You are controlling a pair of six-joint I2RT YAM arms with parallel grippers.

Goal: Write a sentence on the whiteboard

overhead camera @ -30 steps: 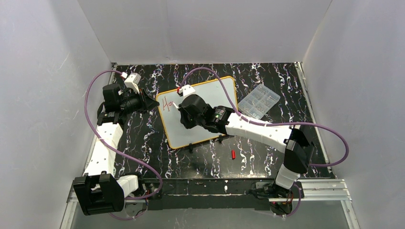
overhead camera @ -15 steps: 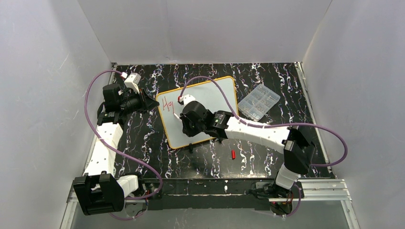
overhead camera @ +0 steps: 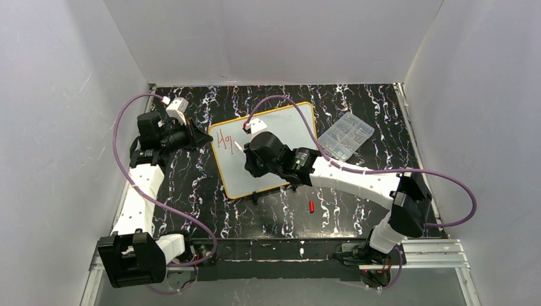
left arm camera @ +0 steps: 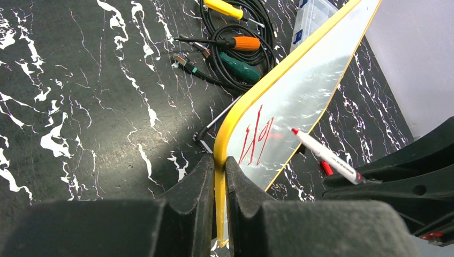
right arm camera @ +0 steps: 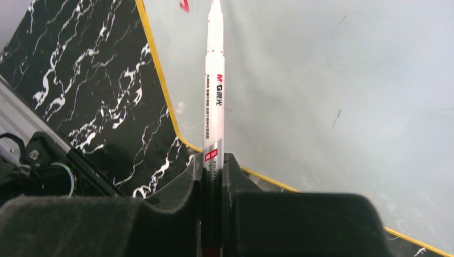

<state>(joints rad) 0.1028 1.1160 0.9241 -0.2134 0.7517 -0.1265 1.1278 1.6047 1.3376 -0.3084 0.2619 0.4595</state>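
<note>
The whiteboard point(overhead camera: 281, 137), white with a yellow rim, lies tilted on the black marbled table. Red letters of the sentence point(overhead camera: 223, 139) stand at its upper left: "Ho" and one more downstroke. My left gripper point(overhead camera: 207, 138) is shut on the board's left rim point(left arm camera: 218, 160). My right gripper point(overhead camera: 245, 152) is shut on a white marker point(right arm camera: 215, 96) with a red tip. The tip points at the board just right of the red strokes point(left arm camera: 257, 136). In the left wrist view the marker point(left arm camera: 326, 156) hangs close over the board point(left arm camera: 300, 101). I cannot tell whether the tip touches.
A clear plastic parts box point(overhead camera: 346, 135) lies right of the board. A red marker cap point(overhead camera: 312, 206) sits on the table near the front. Screwdrivers and coiled black cable point(left arm camera: 235, 43) lie under the tilted board. White walls close in three sides.
A red downstroke has appeared after "Ho". My right gripper drew the marker toward the near edge, then moved back up and slightly right. The left gripper has not moved.
</note>
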